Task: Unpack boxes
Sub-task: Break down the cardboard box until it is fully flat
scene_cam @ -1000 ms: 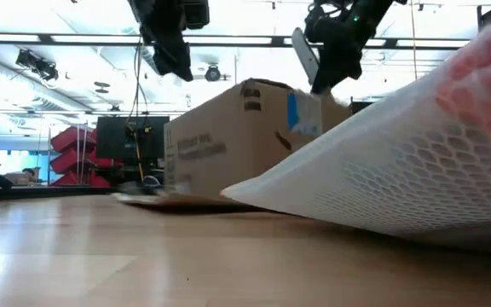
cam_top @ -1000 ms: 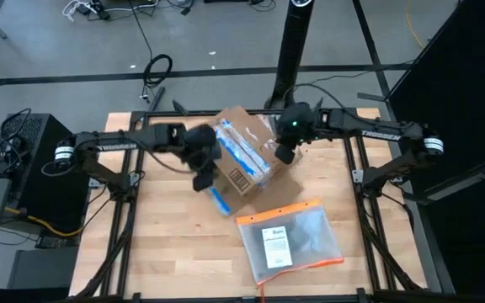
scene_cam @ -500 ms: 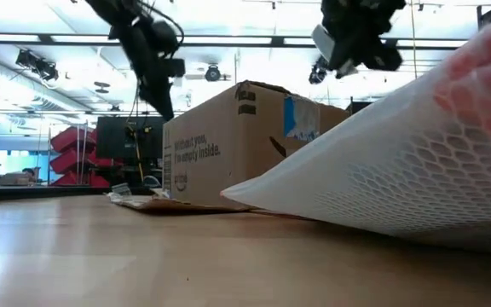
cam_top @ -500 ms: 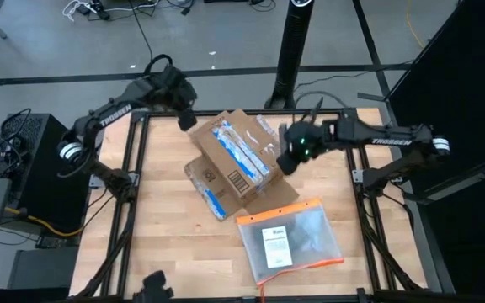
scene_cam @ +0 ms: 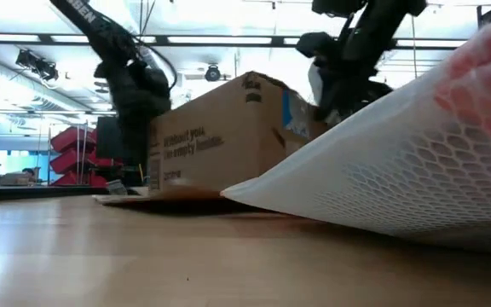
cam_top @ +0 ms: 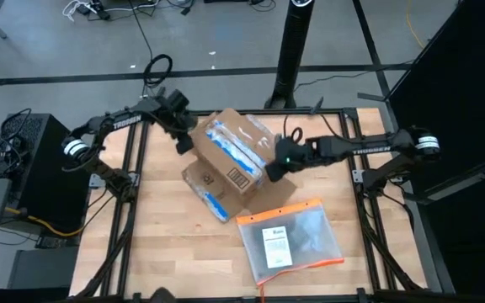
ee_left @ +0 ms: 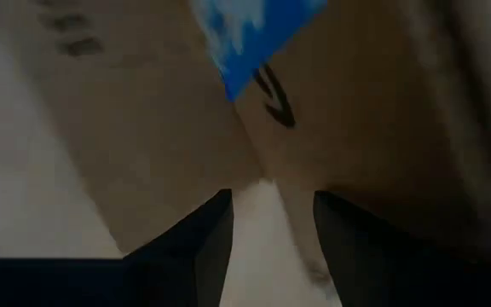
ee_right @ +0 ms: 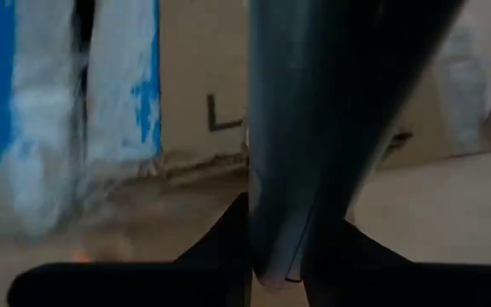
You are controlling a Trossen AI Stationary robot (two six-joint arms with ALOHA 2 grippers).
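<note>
The brown cardboard box (cam_top: 226,164) with blue-and-white tape sits on the table near its middle, a flap spread flat on the wood at its near right. It also fills the low view as the box (scene_cam: 220,145). My left gripper (cam_top: 185,141) is open at the box's far-left corner. In its wrist view the fingers (ee_left: 267,230) stand close before the cardboard (ee_left: 143,111); whether they touch it I cannot tell. My right gripper (cam_top: 274,164) is at the box's right side, shut on a dark grey flat tool (ee_right: 314,111). My right gripper pinches the dark grey flat tool near its lower end (ee_right: 275,247) between its two fingers (ee_right: 220,247). The tool runs up from the fingers, back toward the wrist camera. Whether the tool's lower end touches the cardboard I cannot tell.
A flat clear plastic pouch (cam_top: 291,240) with an orange edge and a white card inside lies on the near right of the table; it fills the right of the low view (scene_cam: 399,179). Bare wood shows at the near left (cam_top: 167,244).
My left gripper swung from above the box out past the table's far-left edge, then came back down to the box's far-left corner. My right gripper moved from the box's far-right corner down and toward the near side, to the box's right side. The box shifted a little leftward.
</note>
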